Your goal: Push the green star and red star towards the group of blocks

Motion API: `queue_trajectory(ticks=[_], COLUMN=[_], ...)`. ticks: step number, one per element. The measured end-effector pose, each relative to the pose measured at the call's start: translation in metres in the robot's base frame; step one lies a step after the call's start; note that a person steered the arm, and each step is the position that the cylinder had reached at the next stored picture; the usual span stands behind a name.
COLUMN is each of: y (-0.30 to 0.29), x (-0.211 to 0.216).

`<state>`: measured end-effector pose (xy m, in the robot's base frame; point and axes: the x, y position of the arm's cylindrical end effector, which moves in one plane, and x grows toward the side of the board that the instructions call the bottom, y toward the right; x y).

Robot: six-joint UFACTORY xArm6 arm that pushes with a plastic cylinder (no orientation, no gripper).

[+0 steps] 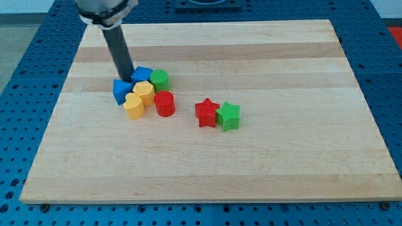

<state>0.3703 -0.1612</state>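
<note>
The red star (205, 112) and the green star (228, 116) lie touching side by side right of the board's middle, green to the view's right. The group sits to their left: a red cylinder (164, 103), a yellow heart (134, 106), a yellow hexagon (144, 91), a green cylinder (159, 80), a blue triangle (121, 90) and a blue block (142, 74). My tip (126, 80) stands at the group's upper left, between the two blue blocks, far left of the stars.
The wooden board (282, 163) lies on a blue perforated table (389, 75). The arm's dark rod (117, 47) comes down from the view's top left.
</note>
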Motion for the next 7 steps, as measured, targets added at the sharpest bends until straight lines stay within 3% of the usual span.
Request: queue_trajectory(ticks=[3, 5, 6, 7], y=[-0.001, -0.083, -0.120, -0.131], x=[0.003, -0.011, 0.003, 0.113])
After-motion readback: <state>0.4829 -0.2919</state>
